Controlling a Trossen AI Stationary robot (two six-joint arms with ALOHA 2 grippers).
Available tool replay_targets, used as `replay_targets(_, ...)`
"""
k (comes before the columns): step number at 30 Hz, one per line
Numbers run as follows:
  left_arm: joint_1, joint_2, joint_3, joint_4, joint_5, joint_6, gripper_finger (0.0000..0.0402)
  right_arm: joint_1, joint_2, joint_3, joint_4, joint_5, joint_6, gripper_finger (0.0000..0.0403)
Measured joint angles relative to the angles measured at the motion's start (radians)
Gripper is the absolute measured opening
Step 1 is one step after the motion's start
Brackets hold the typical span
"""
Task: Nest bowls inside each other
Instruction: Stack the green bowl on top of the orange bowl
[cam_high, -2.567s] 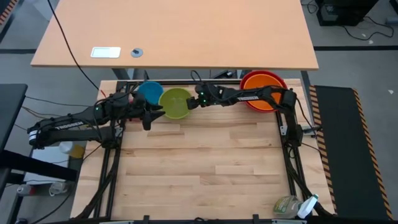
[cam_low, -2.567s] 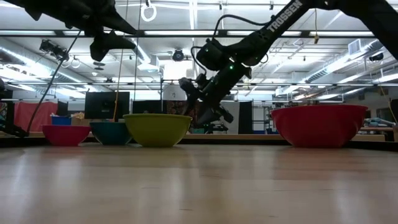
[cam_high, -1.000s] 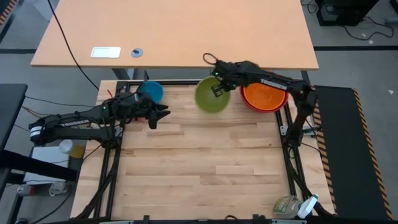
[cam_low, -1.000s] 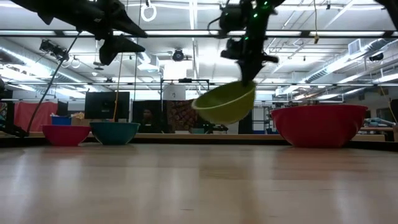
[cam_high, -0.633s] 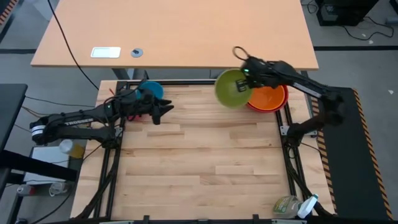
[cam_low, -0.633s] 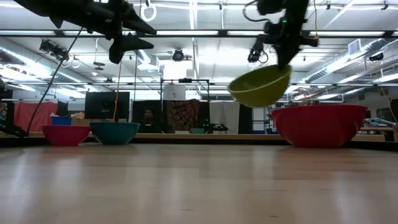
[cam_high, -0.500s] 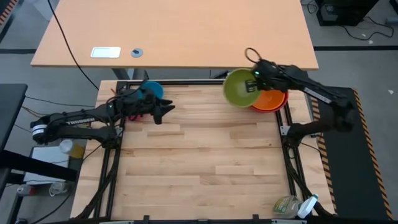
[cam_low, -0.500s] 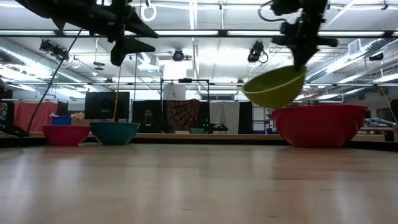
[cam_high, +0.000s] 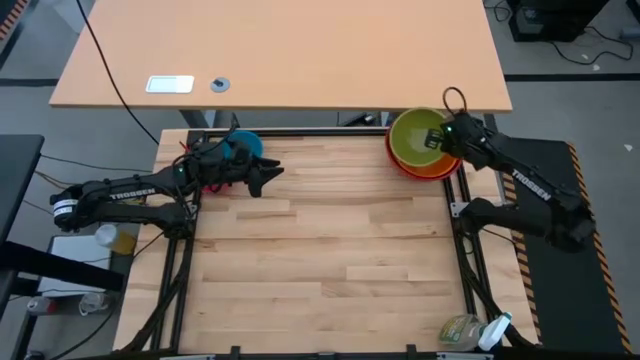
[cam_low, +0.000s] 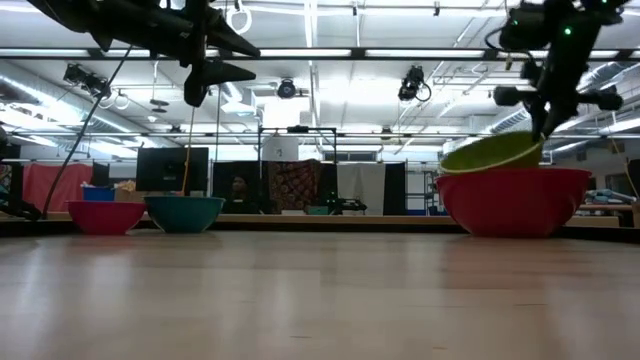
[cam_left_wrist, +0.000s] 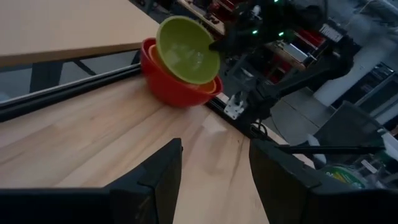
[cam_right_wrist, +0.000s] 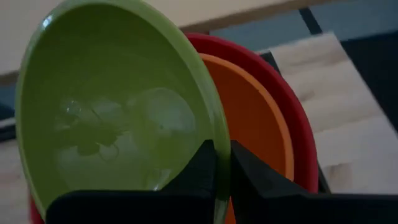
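My right gripper (cam_high: 436, 140) is shut on the lime green bowl (cam_high: 416, 135), which hangs tilted over the orange bowl (cam_right_wrist: 255, 118) nested in the red bowl (cam_low: 512, 200) at the table's far right corner. In the low view the green bowl's (cam_low: 492, 153) underside dips behind the red rim. Whether it touches the orange bowl is hidden. My left gripper (cam_high: 270, 173) hovers open at the far left, beside the blue bowl (cam_high: 243, 147). The blue bowl and the pink bowl (cam_low: 105, 216) stand on their bases on the table. My right gripper pinches the green bowl's rim (cam_right_wrist: 217, 163) on the side toward the table's right edge, one finger inside the bowl and one outside. The fingers slant down from the right. The bowl hangs tilted below them, its mouth turned partly sideways, its lower part inside the red bowl's rim.
The bare wooden tabletop (cam_high: 320, 250) stretches across the middle and near side. A plastic bottle (cam_high: 465, 330) lies at the near right corner. A large desk (cam_high: 280, 50) stands beyond the far edge, and dark frame rails (cam_high: 470, 260) run along the table's sides.
My right gripper has carried the green bowl along the far edge toward the table's right edge and raised it. The bowl, which stood on the table, now sits tilted over the orange and red bowls. The gripper has rolled as it went.
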Motion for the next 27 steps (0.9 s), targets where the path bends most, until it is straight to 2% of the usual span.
replay_targets(6, 0.000, 0.000, 0.000, 0.000, 0.003, -0.005, 0.0190, -0.075, -0.045, -0.123, 0.027, -0.051, 0.106, 0.0034)
replay_targets(16, 0.000, 0.000, 0.000, -0.002, 0.004, -0.004, 0.0190, -0.082, -0.030, -0.177, 0.068, -0.136, 0.054, 0.0059)
replay_targets(20, 0.000, 0.000, 0.000, -0.002, 0.004, -0.004, 0.0190, -0.083, -0.030, -0.177, 0.105, -0.166, 0.001, 0.0086)
replay_targets(24, 0.000, 0.000, 0.000, -0.002, 0.004, -0.027, 0.0190, -0.083, -0.030, -0.177, 0.109, -0.223, -0.055, 0.0132)
replay_targets(27, 0.000, 0.000, 0.000, -0.002, 0.004, -0.040, 0.0190, -0.082, -0.030, -0.160, 0.050, -0.241, -0.066, 0.0171)
